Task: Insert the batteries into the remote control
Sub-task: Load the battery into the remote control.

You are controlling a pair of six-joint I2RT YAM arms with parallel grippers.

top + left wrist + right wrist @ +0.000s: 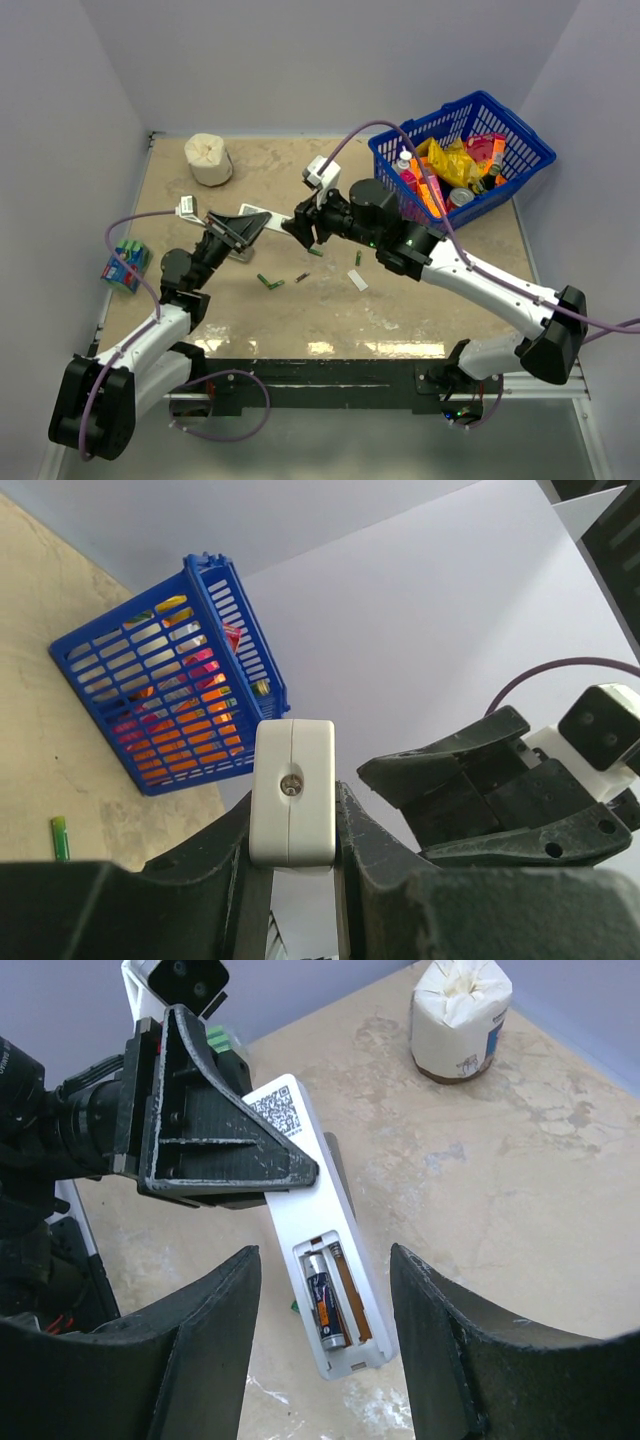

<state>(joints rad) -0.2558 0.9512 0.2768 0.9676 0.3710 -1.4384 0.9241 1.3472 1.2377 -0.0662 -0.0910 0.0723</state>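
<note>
Mid-air, left gripper (292, 865): clamps slim white plastic remote control (322, 1200)
right gripper (302, 228): apart, empty
free slot (352, 1305): lay green cylindrical battery (268, 283) flat

White arms (150, 340), purple cables (130, 225), black ribbed end effectors (264, 226).

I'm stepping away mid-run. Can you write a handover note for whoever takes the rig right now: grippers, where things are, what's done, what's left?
Left gripper: shut on the remote, with the back cover off and the compartment facing the right wrist camera.
Right gripper: open and empty, fingers on either side of the remote's compartment end.
Done: one battery sits in the compartment.
Left: the slot beside it is empty. Loose batteries lie on the table just in front of the arms. Pick one, seat it, then refit the cover.
</note>
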